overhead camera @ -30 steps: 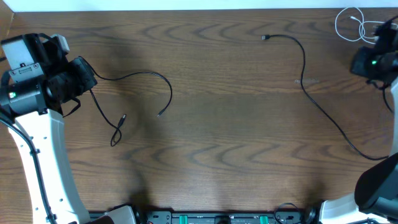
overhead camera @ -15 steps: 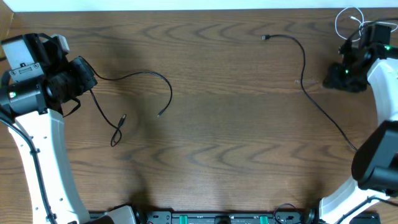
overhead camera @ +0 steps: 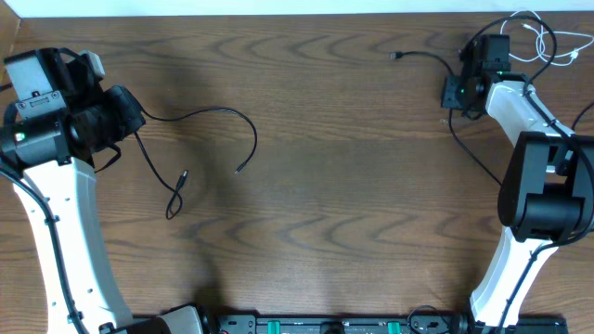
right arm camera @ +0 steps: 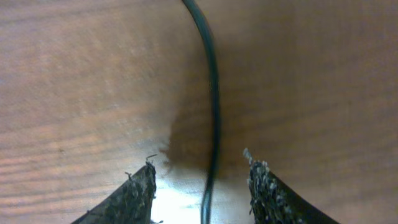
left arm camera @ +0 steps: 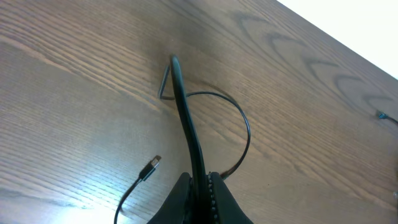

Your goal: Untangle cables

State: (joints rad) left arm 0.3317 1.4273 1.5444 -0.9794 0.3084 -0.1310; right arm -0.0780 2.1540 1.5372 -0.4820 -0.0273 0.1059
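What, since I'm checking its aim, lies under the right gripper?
A black cable on the table, between the open right gripper's fingers. Overhead, the gripper hides that stretch.

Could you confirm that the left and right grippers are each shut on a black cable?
Only the left gripper is shut on the left black cable; the right wrist view shows the right gripper open, straddling the right black cable.

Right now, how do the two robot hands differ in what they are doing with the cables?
The left gripper is shut on the looped black cable; the right gripper is open, straddling the long black cable without pinching it. The left gripper sits at the table edge on the left, the right gripper toward the far right. Both tend black cables.
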